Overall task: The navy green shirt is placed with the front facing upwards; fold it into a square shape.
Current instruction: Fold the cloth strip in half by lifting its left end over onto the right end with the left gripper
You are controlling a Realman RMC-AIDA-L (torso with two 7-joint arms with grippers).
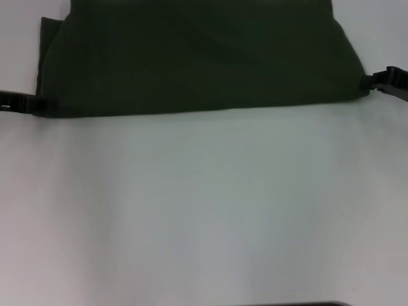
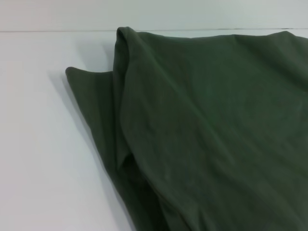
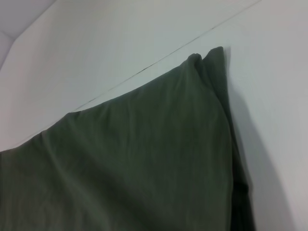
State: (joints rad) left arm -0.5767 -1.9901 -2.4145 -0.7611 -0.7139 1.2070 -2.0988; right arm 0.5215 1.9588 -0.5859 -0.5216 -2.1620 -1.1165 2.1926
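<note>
At the far side of the white table [image 1: 204,210], the shirt [image 1: 197,57] lies spread with a plain dark green face up, and no lettering shows on it. Its near edge runs almost straight across the head view from one gripper to the other. The left gripper [image 1: 30,104] sits at the near left corner of the cloth, low over the table, and its black tip meets the fabric there; whether it grips the cloth or only touches it I cannot tell. The right gripper [image 1: 376,81] is at the near right corner, a little farther from the robot than the left one, its tip against the edge of the shirt; its grip cannot be told either. On the left side a second layer of cloth sticks out past the upper layer as a narrow flap. The left wrist view shows this doubled edge, one fold lying over another. In the right wrist view the shirt ends in a pointed, doubled corner on the table.
</note>
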